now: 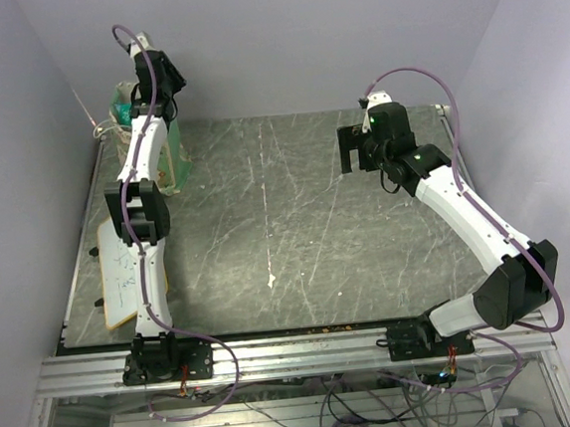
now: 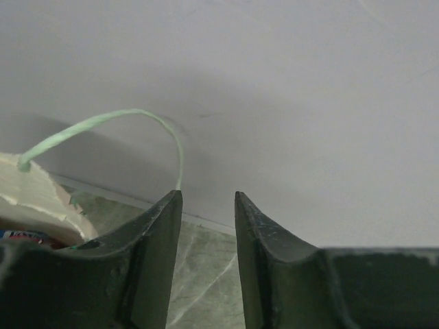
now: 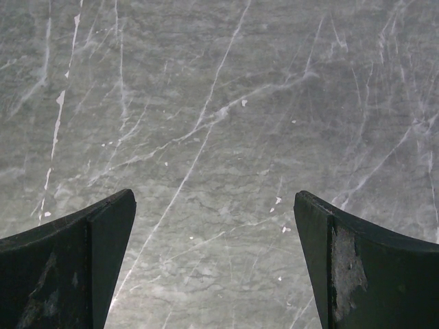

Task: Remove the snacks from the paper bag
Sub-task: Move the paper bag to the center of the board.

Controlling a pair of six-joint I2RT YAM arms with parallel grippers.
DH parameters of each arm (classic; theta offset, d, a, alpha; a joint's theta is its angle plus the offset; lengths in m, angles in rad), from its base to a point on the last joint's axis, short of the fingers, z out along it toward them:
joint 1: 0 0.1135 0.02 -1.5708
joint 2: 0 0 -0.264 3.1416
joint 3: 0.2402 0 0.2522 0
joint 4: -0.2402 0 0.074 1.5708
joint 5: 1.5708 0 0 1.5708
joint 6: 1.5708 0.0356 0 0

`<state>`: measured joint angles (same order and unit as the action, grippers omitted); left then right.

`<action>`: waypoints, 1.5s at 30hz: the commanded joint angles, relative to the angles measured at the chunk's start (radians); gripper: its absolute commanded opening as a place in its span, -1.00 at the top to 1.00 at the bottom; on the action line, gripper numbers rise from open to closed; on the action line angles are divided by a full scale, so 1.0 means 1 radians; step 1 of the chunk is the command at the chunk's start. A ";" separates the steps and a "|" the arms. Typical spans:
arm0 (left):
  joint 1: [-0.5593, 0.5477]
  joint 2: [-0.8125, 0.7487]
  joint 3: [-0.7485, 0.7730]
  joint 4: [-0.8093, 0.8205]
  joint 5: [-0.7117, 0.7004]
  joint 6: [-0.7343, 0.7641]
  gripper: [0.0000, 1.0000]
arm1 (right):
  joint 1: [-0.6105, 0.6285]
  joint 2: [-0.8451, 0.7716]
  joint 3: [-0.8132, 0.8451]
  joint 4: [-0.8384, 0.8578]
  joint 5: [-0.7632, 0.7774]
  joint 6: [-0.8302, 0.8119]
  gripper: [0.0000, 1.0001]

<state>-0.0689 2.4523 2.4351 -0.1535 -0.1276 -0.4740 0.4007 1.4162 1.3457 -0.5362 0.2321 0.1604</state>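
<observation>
Reach-in step. Left claw (image 2: 208, 195) over bag (image 2: 38, 188) mouth, jaws narrow, nothing visible between; handle (image 2: 103, 118) beside fingertip. Right claw (image 3: 214, 199) wide, empty. Next, I judge: widen, dip to snack (image 2: 20, 235).

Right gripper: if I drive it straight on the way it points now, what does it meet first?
Most likely the bare grey marble-patterned tabletop. The black right gripper, jaws open, frames only that surface in its wrist view. How far off it lies is unclear.
</observation>
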 commanded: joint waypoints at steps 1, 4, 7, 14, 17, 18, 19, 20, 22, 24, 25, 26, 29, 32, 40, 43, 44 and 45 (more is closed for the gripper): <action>0.005 -0.110 -0.042 0.001 -0.047 0.061 -0.05 | -0.005 -0.026 -0.001 0.012 0.002 0.008 -1.00; 0.006 -0.178 -0.081 -0.023 -0.062 0.101 -0.30 | -0.005 -0.031 -0.013 0.021 -0.004 0.013 -1.00; 0.005 -0.251 -0.159 -0.018 -0.073 0.177 -0.52 | -0.005 -0.030 -0.020 0.028 -0.007 0.017 -1.00; 0.004 -0.277 -0.182 -0.069 -0.178 0.312 -0.89 | -0.007 -0.026 -0.036 0.027 0.002 0.023 -1.00; -0.010 -0.235 -0.132 -0.094 -0.234 0.365 -0.99 | -0.009 -0.034 -0.046 0.026 0.007 0.016 -1.00; -0.017 -0.217 -0.113 -0.099 -0.262 0.387 -0.99 | -0.008 -0.037 -0.048 0.028 0.008 0.016 -1.00; -0.022 -0.202 -0.097 -0.102 -0.284 0.420 -0.99 | -0.011 -0.037 -0.047 0.030 0.009 0.015 -1.00; -0.029 -0.187 -0.083 -0.101 -0.301 0.441 -0.98 | -0.011 -0.036 -0.047 0.032 0.008 0.015 -1.00; -0.036 -0.162 -0.068 -0.099 -0.342 0.462 -0.98 | -0.011 -0.032 -0.044 0.034 0.006 0.017 -1.00; -0.037 -0.143 -0.063 -0.083 -0.373 0.475 -0.98 | -0.012 -0.028 -0.045 0.033 0.009 0.019 -1.00; -0.037 -0.131 -0.052 -0.075 -0.372 0.495 -0.98 | -0.013 -0.027 -0.045 0.033 0.013 0.020 -1.00; -0.038 -0.115 -0.036 -0.068 -0.363 0.518 -0.98 | -0.013 -0.026 -0.045 0.031 0.016 0.020 -1.00; -0.041 -0.059 0.016 -0.051 -0.350 0.568 -0.98 | -0.016 -0.028 -0.050 0.030 0.024 0.021 -1.00; -0.044 -0.011 0.057 -0.040 -0.376 0.584 -0.97 | -0.019 -0.027 -0.049 0.029 0.025 0.022 -1.00; -0.035 0.016 0.093 0.015 -0.346 0.595 0.05 | -0.023 -0.021 -0.038 0.020 0.028 0.019 -1.00; -0.027 0.006 0.111 0.009 -0.303 0.560 0.50 | -0.023 -0.015 -0.032 0.021 0.021 0.019 -1.00; -0.026 -0.006 0.104 0.015 -0.281 0.552 0.60 | -0.025 -0.013 -0.031 0.019 0.017 0.018 -1.00; -0.026 -0.018 0.092 0.019 -0.258 0.545 0.71 | -0.025 -0.011 -0.030 0.021 0.015 0.018 -1.00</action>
<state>-0.1017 2.4699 2.4973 -0.1940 -0.4622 0.0986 0.3820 1.4086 1.3048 -0.5224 0.2447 0.1761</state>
